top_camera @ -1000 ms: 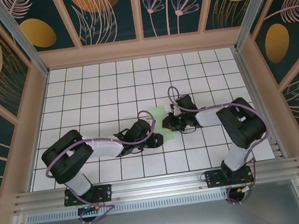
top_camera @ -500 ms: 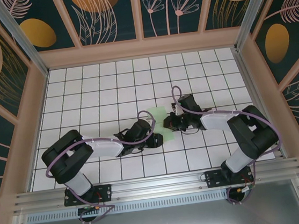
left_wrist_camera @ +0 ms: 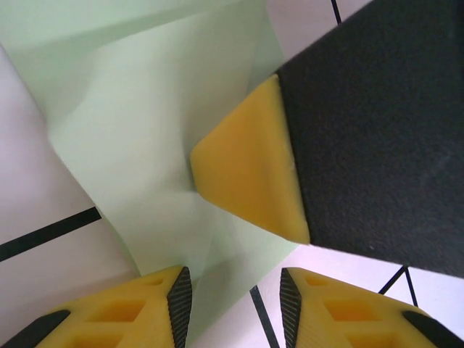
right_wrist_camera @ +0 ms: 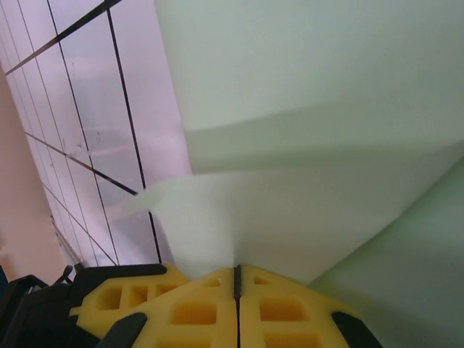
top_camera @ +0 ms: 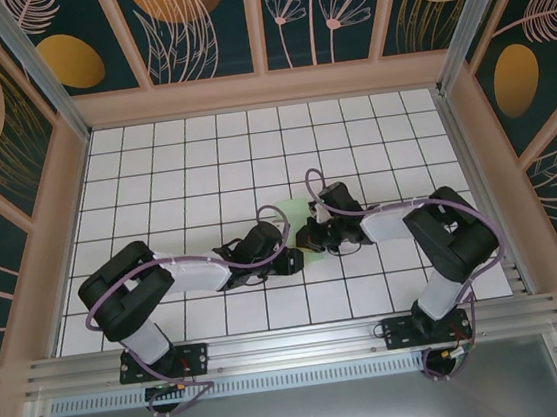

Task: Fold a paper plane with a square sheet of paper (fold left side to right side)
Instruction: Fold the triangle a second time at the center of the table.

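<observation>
Now the sheet of paper (left_wrist_camera: pixel 145 109) lies partly folded at the middle of the table (top_camera: pixel 183 169). The right gripper (right_wrist_camera: pixel 235 272), fingers pressed together, rests its tip on the paper; to crease well it probably should press flat along the fold, while the left gripper (left_wrist_camera: pixel 235 286), fingers spread over the near edge, steadies the sheet
</observation>
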Motion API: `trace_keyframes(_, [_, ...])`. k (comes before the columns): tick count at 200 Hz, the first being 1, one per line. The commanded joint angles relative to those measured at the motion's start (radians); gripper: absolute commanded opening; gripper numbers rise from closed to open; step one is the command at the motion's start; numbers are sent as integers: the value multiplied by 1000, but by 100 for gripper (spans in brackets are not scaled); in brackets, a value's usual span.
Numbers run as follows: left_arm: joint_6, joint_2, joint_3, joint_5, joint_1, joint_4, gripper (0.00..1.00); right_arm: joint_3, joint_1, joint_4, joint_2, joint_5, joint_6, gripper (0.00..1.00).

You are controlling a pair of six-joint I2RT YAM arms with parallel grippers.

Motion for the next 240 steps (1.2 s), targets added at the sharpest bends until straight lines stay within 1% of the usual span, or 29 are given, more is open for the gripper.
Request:
trace_keyframes(1, [-4, 32, -1, -16, -1, -78, 41, 36, 6, -35, 29, 52, -28, 9])
trace_keyframes(69, [-9, 33, -17, -20, 1, -72, 41, 92, -2, -153, 47, 183, -122, 10])
trace_keyframes(76, [-8, 59, -19, -20, -1, -70, 41, 93, -6, -155, 47, 189, -128, 10])
trace_keyframes(133, [-14, 62, -34, -18, 0, -53, 40, 108, -49, -166, 59, 196, -166, 11])
trace_keyframes(158, [-16, 63, -38, -17, 1, -49, 40, 116, -50, -170, 70, 190, -181, 11])
trace_keyframes(160, [-16, 62, -37, -17, 1, -49, 40, 116, -71, -171, 70, 190, -181, 11])
trace_keyframes(165, [-16, 62, -36, -17, -1, -49, 40, 119, -82, -173, 72, 187, -185, 11])
trace_keyframes(240, [-20, 58, -43, -20, 0, -44, 40, 141, -128, -194, 71, 182, -219, 12])
